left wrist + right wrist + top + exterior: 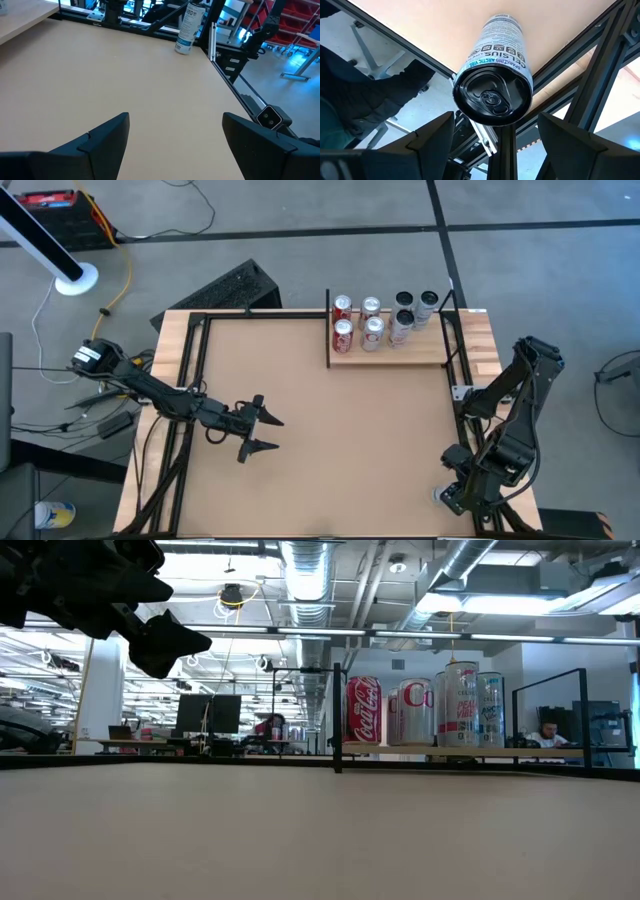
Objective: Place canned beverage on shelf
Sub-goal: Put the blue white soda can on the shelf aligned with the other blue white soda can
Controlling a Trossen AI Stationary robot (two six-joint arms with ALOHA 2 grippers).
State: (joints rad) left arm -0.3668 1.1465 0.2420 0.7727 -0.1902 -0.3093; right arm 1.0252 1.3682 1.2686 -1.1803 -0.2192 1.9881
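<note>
Celsius can point(492, 75) upright below right claw point(492, 145), fingers spread, empty | left claw point(268, 433) spread, empty

Left gripper's fingers point(105, 137) spread above table point(100, 75); white can point(189, 27) upright at far corner.

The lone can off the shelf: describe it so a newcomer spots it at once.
Find the brown table and go to its corner by the right arm, away from the pale shelf with its cluster of cans. One tall white can stands there, just ahead of the right gripper. It alone is off the shelf, with a black lid and CELSIUS lettering.
</note>
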